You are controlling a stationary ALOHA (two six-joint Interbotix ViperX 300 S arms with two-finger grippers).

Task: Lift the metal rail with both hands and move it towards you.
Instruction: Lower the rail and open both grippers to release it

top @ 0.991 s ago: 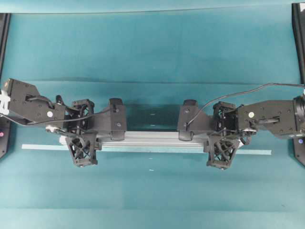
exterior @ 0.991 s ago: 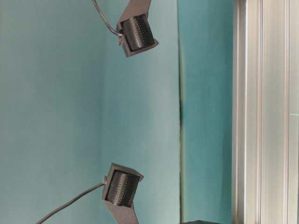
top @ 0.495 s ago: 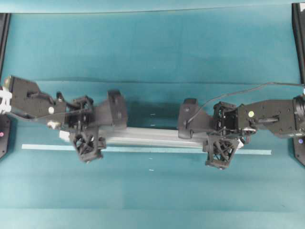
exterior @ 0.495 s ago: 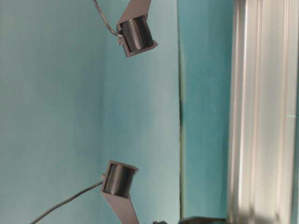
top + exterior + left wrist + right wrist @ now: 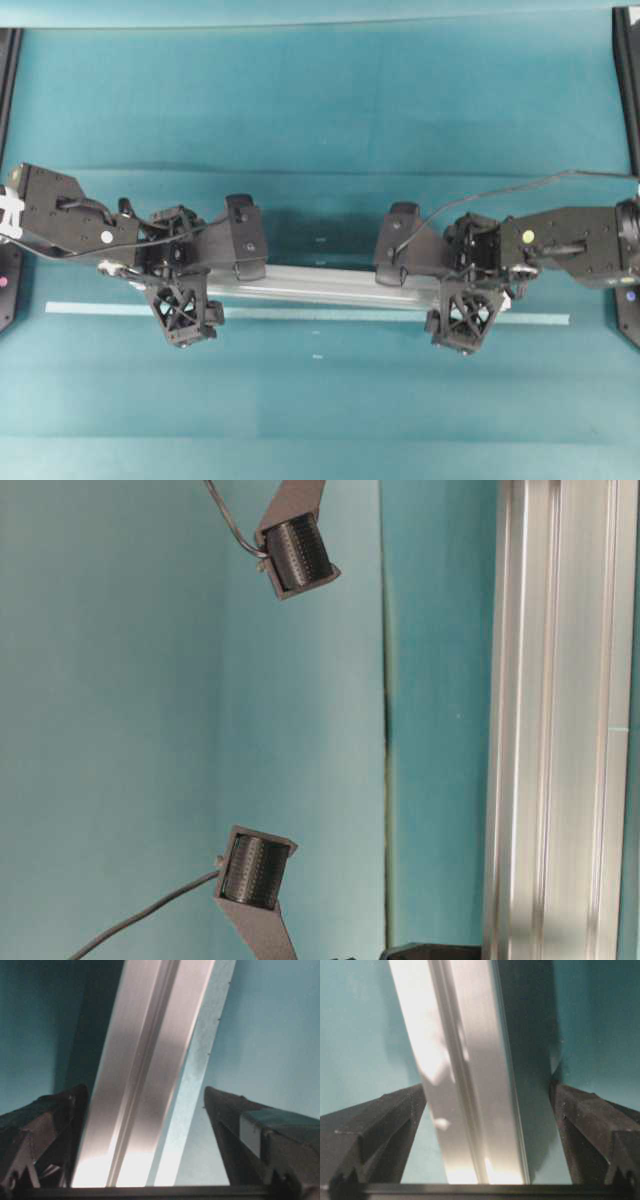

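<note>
The metal rail (image 5: pixel 320 285) lies lengthwise across the middle of the teal table (image 5: pixel 320 110), just on the far side of the thin pale-blue tape strip (image 5: pixel 300 313) and nearly parallel to it, its left end sitting slightly farther from the strip than its right end. The left gripper (image 5: pixel 190 285) straddles the rail near its left end, and the right gripper (image 5: pixel 455 290) straddles it near the right end. In the left wrist view the rail (image 5: pixel 145 1085) runs up between the two dark fingers (image 5: pixel 45 1125) with the jaws spread wide; it sits close against the left-hand finger, while a clear gap (showing the tape strip (image 5: pixel 200 1075) and bare table) separates it from the other finger. In the right wrist view the rail (image 5: pixel 465 1085) likewise passes between wide-open jaws, near the left-hand finger (image 5: pixel 380 1125) and well apart from the right-hand one, with only shadow in the gap. Neither gripper clamps the rail.
</note>
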